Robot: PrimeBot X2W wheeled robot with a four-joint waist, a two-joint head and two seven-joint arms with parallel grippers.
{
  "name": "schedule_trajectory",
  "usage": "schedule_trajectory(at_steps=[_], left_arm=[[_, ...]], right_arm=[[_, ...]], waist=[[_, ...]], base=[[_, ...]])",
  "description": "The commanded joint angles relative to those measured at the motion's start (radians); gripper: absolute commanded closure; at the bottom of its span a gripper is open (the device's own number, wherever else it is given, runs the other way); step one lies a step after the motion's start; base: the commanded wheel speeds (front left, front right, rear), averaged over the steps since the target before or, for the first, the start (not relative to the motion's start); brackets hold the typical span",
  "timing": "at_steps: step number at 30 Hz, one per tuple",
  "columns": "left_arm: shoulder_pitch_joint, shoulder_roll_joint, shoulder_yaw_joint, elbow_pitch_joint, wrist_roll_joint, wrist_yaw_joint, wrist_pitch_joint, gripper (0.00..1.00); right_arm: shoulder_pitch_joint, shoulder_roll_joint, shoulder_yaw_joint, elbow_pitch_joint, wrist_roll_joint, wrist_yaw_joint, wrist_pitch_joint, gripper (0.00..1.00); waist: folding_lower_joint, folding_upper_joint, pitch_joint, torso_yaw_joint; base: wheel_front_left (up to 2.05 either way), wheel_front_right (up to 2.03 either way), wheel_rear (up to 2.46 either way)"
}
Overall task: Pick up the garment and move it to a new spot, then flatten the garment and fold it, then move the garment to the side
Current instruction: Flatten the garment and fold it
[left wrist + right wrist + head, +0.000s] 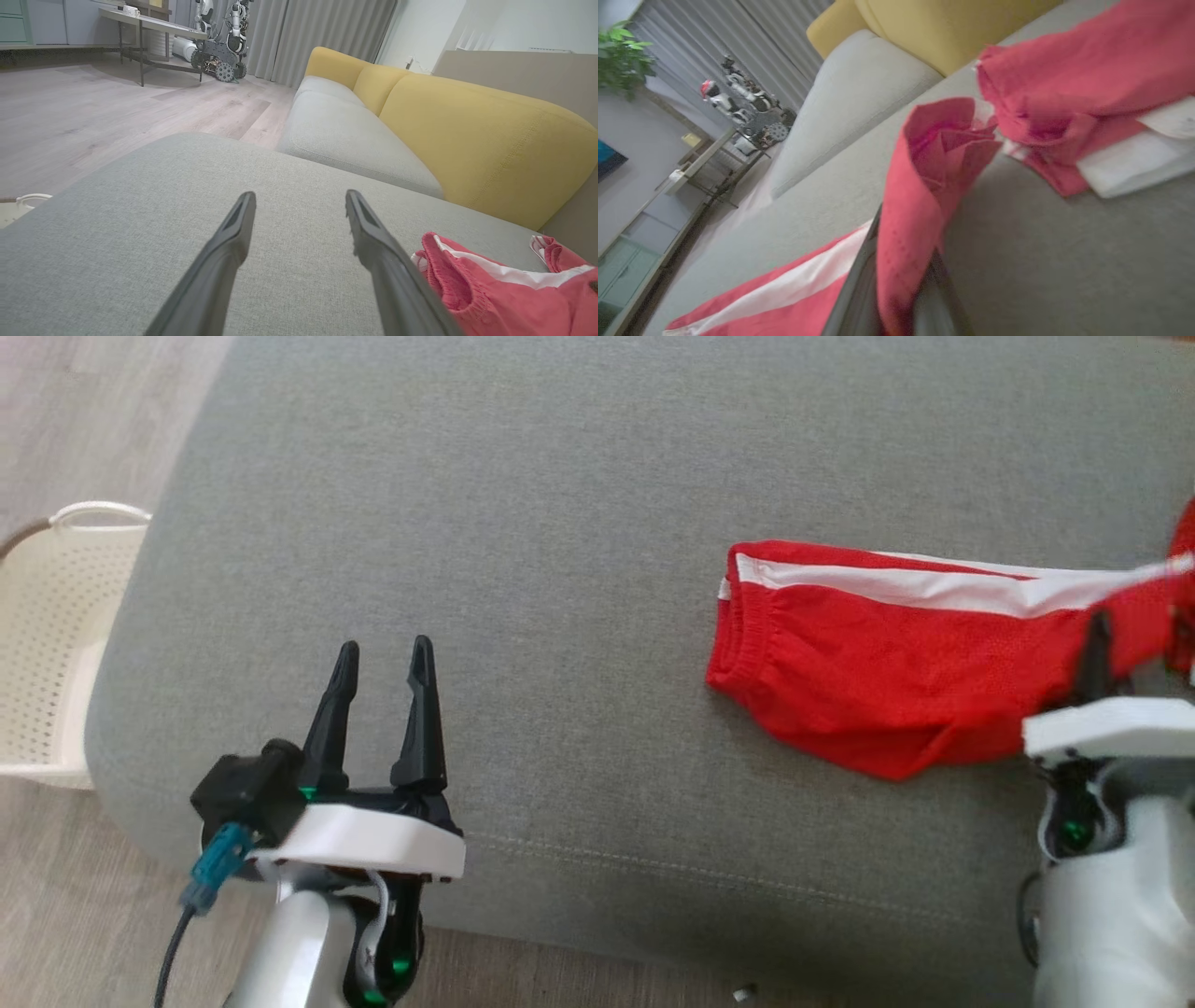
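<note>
- The garment lies at the right of the head view on the grey seat, waistband toward centre
- My right gripper is closed on a red fold at the right edge; I'd move the held part while the waistband stays on the seat, then let go
- The left gripper, lower left, is spread wide and empty, well apart from the cloth, which lies to its right

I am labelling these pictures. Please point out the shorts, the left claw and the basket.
shorts (840,691), head view, on the red cloth near the waistband.
left claw (385,646), head view, midway between its fingertips.
basket (47,616), head view, on its perforated white wall.
</note>
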Motion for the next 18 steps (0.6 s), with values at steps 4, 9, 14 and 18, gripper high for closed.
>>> schedule_trajectory(at_steps=[4, 9, 14, 18], left_arm=[[-0.021, 0.004, 0.031, -0.026, -0.002, -0.004, -0.012, 0.0], [-0.015, 0.004, 0.032, -0.023, -0.002, -0.004, -0.012, 0.0], [-0.011, 0.004, 0.033, -0.022, -0.001, -0.004, -0.012, 0.0], [-0.008, 0.004, 0.033, -0.023, 0.0, -0.005, -0.012, 0.0]], right_arm=[[-0.023, 0.007, 0.138, -0.066, 0.049, 0.007, -0.033, 1.0], [0.011, 0.007, 0.332, -0.131, 0.11, 0.007, -0.049, 1.0], [0.05, 0.007, 0.479, -0.184, 0.163, 0.007, -0.048, 1.0], [0.065, 0.007, 0.525, -0.17, 0.155, 0.007, -0.038, 1.0]], waist=[[0.0, 0.0, -0.013, 0.013], [0.0, 0.0, -0.025, 0.023], [0.0, 0.0, -0.032, 0.029], [0.0, 0.0, -0.029, 0.035]], base=[[0.0, 0.0, 0.0], [0.0, 0.0, 0.0], [0.0, 0.0, 0.0], [0.0, 0.0, 0.0]])
